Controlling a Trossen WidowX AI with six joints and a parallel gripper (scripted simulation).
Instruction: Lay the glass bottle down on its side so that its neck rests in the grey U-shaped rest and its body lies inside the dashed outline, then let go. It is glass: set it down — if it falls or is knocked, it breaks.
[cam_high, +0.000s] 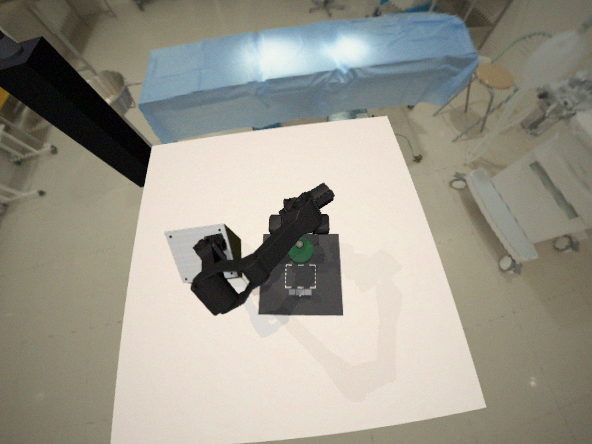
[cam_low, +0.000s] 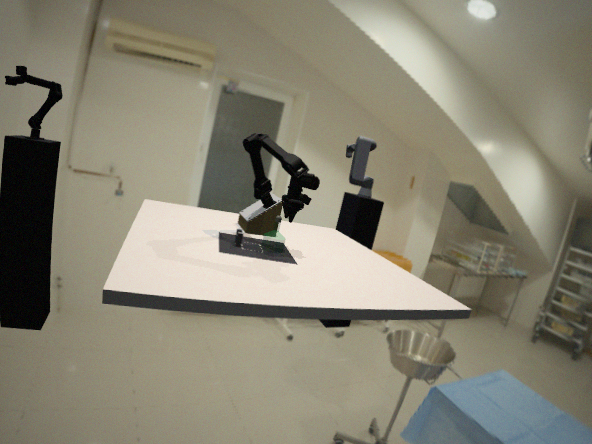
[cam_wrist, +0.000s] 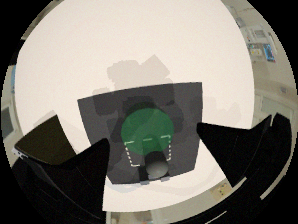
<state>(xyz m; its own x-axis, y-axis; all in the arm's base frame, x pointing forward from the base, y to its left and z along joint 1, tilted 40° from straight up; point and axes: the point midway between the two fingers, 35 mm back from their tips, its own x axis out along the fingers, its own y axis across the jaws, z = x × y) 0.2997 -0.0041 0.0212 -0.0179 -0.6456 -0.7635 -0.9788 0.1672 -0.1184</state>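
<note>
The top view has the open gripper (cam_high: 299, 224) (cam_low: 291, 219) (cam_wrist: 154, 136), with nothing between its fingers, at the edge of a dark mat (cam_high: 327, 300) (cam_low: 280, 257) (cam_wrist: 190, 100) on the pale table (cam_high: 300, 350) (cam_low: 300, 290) (cam_wrist: 75, 50). The green glass bottle (cam_high: 301, 254) (cam_low: 274, 241) (cam_wrist: 147, 127) stands upright on the mat; the dashed outline (cam_high: 285, 276) (cam_low: 252, 246) (cam_wrist: 170, 150) lies between it and the grey U-shaped rest (cam_high: 300, 292) (cam_low: 239, 238) (cam_wrist: 165, 179). Beside the mat, a sloped block (cam_high: 180, 250) (cam_low: 260, 225) carries the arm, whose forearm crosses over one mat corner. Beyond the table's far side is a blue-draped surface (cam_high: 300, 107), and a black pillar (cam_high: 100, 115) looms at one corner. In the exterior view the fingers point down above the tabletop, near the bottle's upright neck; the block stands behind the mat. Well apart from this work, a second black arm (cam_low: 49, 97) tops a tall stand (cam_low: 27, 225), and a grey arm (cam_low: 361, 162) tops another; a steel bowl (cam_low: 420, 357) stands off the near side. In the wrist view the fingers spread wide, bottle beneath and between their lines of reach but not gripped. Its neck hides part of the outline and part of the rest; the block's dark side shows near one finger.
</note>
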